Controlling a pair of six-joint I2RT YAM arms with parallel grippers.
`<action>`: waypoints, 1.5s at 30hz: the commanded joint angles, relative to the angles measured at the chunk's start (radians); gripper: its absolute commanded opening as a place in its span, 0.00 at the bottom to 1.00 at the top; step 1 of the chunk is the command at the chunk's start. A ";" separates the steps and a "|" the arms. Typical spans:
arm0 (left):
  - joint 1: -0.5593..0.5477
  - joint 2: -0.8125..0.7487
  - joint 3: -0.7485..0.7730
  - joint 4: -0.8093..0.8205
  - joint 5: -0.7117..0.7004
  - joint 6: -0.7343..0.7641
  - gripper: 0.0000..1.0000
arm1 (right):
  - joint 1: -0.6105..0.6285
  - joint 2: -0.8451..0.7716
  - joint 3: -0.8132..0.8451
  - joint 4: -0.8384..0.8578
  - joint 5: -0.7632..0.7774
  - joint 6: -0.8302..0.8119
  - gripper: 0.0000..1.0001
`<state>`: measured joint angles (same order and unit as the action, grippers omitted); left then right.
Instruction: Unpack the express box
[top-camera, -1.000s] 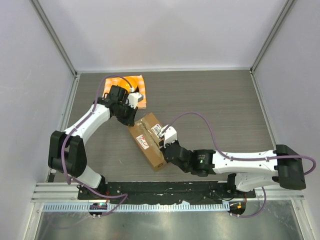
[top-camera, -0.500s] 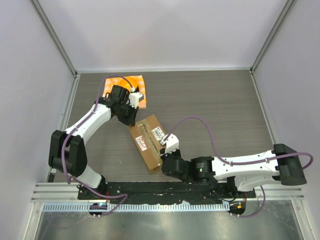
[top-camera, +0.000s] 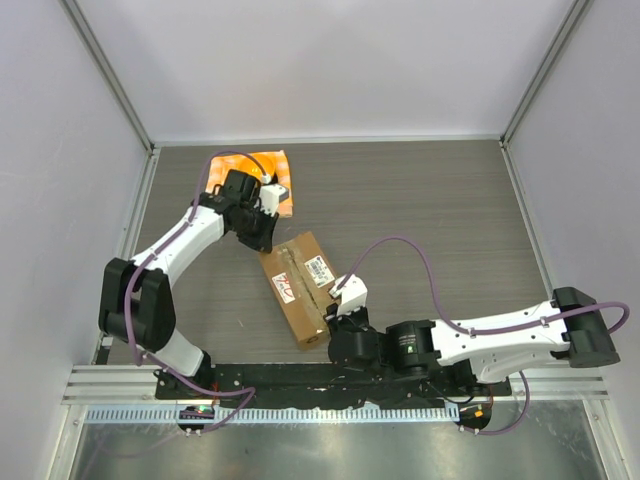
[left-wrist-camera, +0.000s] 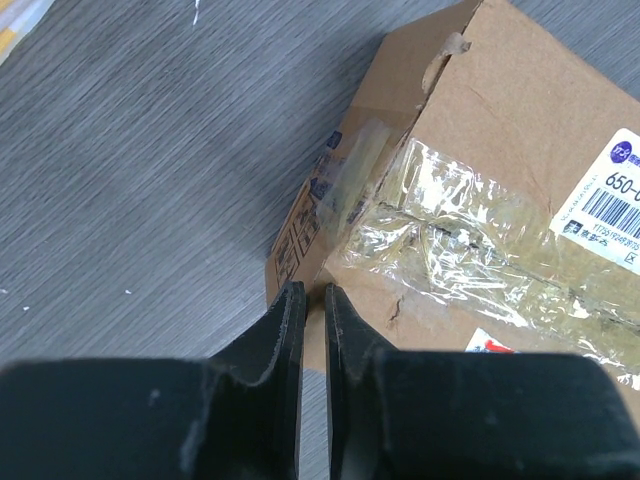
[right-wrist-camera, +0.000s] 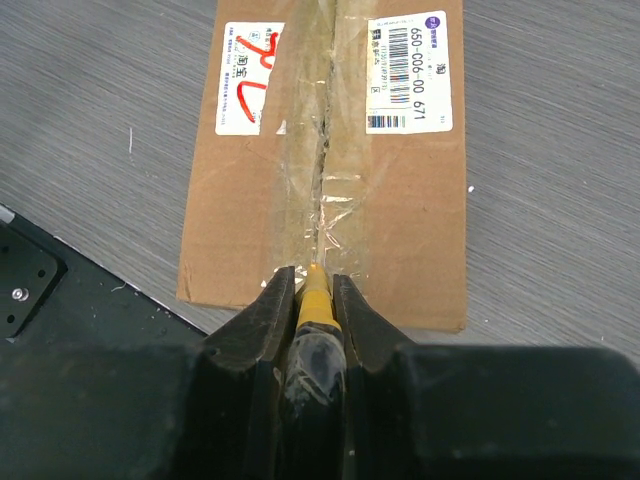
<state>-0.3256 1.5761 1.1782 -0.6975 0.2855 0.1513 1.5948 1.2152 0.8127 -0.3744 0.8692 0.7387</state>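
The express box (top-camera: 298, 288) lies flat and turned diagonally on the table (top-camera: 430, 210), in front of and between the two arm bases, a little to the left. Its flaps are not yet open. The clear tape (right-wrist-camera: 322, 150) runs along the middle seam. It looks wrinkled, and a dark line shows in the seam under it. The barcode label (right-wrist-camera: 409, 75) is on one side of the seam and the sticker with red marks (right-wrist-camera: 250, 78) on the other.

At the near short end of the box, the right gripper (right-wrist-camera: 312, 285) is clamped on a yellow tool (right-wrist-camera: 314, 300). The tool points forward, with its tip exactly on the tape where the seam begins. I judge it is held in line with the seam so that it can slit the tape along its length.

At the far end, the left gripper (left-wrist-camera: 308, 295) has its fingers almost together with the corner edge of the box pinched between them. It sits just at the corner of the box. I think it is there to brace the box so it does not slide under the tool.

An orange cloth (top-camera: 275, 180) lies behind the left gripper, well apart from the box.
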 joint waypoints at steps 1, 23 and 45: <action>0.056 0.097 -0.020 0.075 -0.327 0.054 0.00 | 0.060 -0.059 -0.038 -0.170 -0.133 0.053 0.01; 0.134 0.090 -0.034 0.069 -0.333 0.062 0.00 | 0.079 -0.249 -0.167 -0.201 -0.160 0.099 0.01; 0.112 -0.039 0.150 -0.105 -0.200 -0.018 0.00 | 0.091 -0.416 -0.064 -0.210 0.097 0.035 0.01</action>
<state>-0.1799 1.6276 1.1980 -0.7452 0.0376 0.1581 1.6802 0.8288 0.6552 -0.6186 0.8341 0.8246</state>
